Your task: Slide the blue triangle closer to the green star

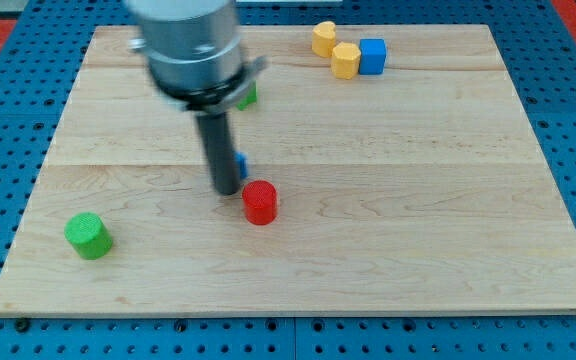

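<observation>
My tip (226,190) rests on the board left of centre. The blue triangle (241,164) is almost wholly hidden behind the rod; only a sliver shows at the rod's right side, just above the tip. The green star (247,97) peeks out from under the arm's grey body, toward the view's top from the triangle. A red cylinder (260,202) stands right next to the tip, on its right and slightly lower.
A green cylinder (89,235) sits at the lower left. Two yellow blocks (325,38) (345,60) and a blue cube (372,56) cluster at the top right. The wooden board (418,200) lies on a blue perforated table.
</observation>
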`<move>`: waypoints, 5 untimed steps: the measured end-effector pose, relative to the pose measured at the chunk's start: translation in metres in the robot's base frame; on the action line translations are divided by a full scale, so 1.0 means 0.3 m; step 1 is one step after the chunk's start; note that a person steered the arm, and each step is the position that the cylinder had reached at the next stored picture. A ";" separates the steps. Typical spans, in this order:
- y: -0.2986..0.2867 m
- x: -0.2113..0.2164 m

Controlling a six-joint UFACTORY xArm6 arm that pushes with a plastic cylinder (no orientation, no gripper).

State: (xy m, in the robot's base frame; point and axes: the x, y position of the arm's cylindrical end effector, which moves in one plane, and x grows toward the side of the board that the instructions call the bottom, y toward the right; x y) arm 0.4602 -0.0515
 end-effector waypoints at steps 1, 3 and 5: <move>0.031 -0.206; -0.032 -0.034; 0.017 -0.353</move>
State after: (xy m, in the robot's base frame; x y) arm 0.3543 -0.0464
